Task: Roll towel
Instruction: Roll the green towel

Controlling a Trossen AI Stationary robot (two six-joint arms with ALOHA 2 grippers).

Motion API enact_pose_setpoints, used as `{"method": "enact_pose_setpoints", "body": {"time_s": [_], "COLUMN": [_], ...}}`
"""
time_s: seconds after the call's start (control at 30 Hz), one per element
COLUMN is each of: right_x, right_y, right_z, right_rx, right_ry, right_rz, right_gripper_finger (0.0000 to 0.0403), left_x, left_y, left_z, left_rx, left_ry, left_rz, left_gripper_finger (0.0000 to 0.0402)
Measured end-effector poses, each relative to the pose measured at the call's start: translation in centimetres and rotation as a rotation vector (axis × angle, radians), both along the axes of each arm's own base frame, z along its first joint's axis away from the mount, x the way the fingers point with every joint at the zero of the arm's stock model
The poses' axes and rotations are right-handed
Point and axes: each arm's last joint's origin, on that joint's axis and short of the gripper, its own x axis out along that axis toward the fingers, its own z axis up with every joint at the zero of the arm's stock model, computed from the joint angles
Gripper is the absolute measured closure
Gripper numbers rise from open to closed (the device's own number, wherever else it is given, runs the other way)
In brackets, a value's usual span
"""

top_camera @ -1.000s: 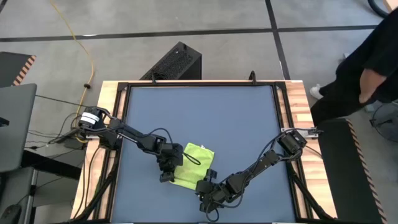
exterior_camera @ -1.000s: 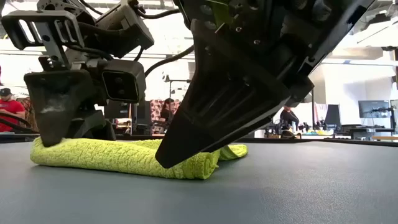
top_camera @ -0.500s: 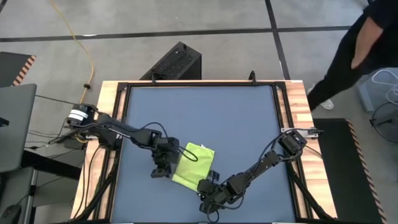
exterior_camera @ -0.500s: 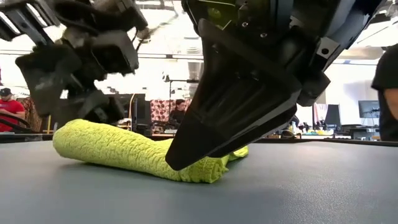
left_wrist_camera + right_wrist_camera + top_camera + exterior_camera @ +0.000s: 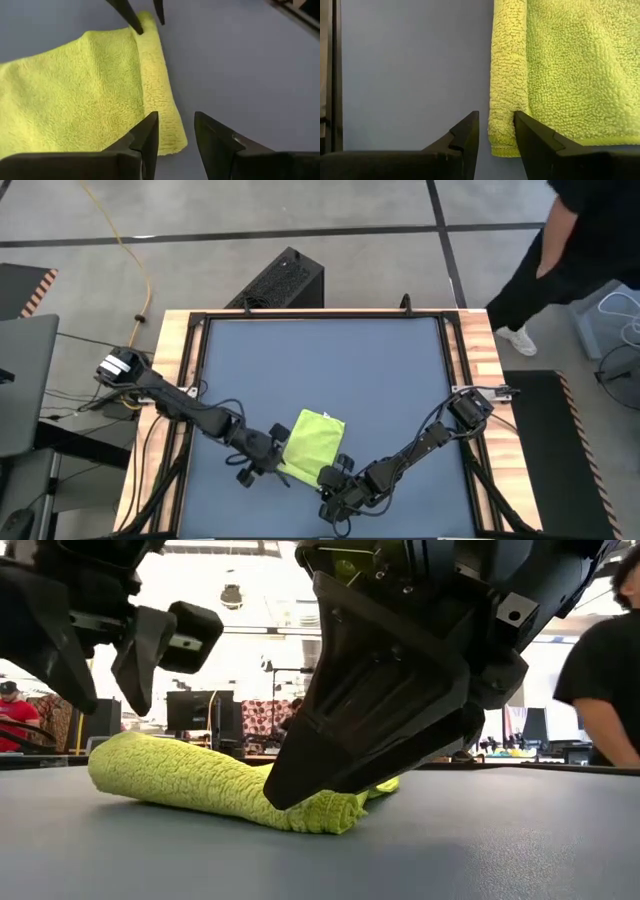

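Note:
The lime-green towel (image 5: 312,442) lies on the dark blue-grey mat (image 5: 320,360), near the table's front edge. Its near edge is rolled into a short thick roll (image 5: 180,780) that rests on the mat. My left gripper (image 5: 268,465) hangs open above the roll's left end (image 5: 172,137), clear of it, as the low view shows (image 5: 100,665). My right gripper (image 5: 333,473) is down at the roll's right end (image 5: 502,135), slanting downward, part open around it. My right gripper straddles the rolled near edge of the towel at its right end (image 5: 502,125). One finger (image 5: 470,130) stands on the mat outside the roll, the other (image 5: 530,132) on the flat cloth behind it. The fingers slant down from the near right, across the roll. The roll lies on the mat.
Wooden rails (image 5: 180,380) frame the mat on both sides. The mat's far half is bare. A black box (image 5: 285,280) stands beyond the far edge. A person in dark clothes (image 5: 580,240) walks past the table's far right corner.
My left gripper has let go of the roll's left end, opened, risen clear of it and drawn toward the near left, rolling its wrist as it went. The freed left end of the roll has puffed up thicker. My right gripper has stayed at the right end.

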Motion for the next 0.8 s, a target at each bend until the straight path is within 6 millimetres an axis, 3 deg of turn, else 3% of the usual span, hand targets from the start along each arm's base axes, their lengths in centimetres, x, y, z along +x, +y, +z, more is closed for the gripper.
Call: {"method": "enact_pose_setpoints", "body": {"time_s": [0.23, 0.47, 0.67, 0.8], "right_x": [0.2, 0.2, 0.2, 0.2], "right_y": [-0.3, -0.4, -0.4, -0.4], "right_z": [0.0, 0.0, 0.0, -0.1], "right_rx": [-0.001, -0.005, -0.011, -0.015], "right_ry": [-0.002, -0.002, -0.001, -0.001], "right_rz": [-0.012, -0.015, -0.011, -0.011], "right_gripper_finger": [0.0253, 0.0253, 0.0253, 0.0253], "left_x": [-0.4, -0.5, -0.1, 0.0], "left_y": [0.0, 0.0, -0.2, -0.2], "left_z": [-0.6, -1.0, -3.6, -4.2], "left_rx": [0.057, 0.014, 0.043, 0.029], "left_ry": [-0.032, -0.028, 0.057, 0.093], "left_rz": [0.0, 0.027, 0.057, 0.081], "left_gripper_finger": [0.0278, 0.0228, 0.0196, 0.0194]}}
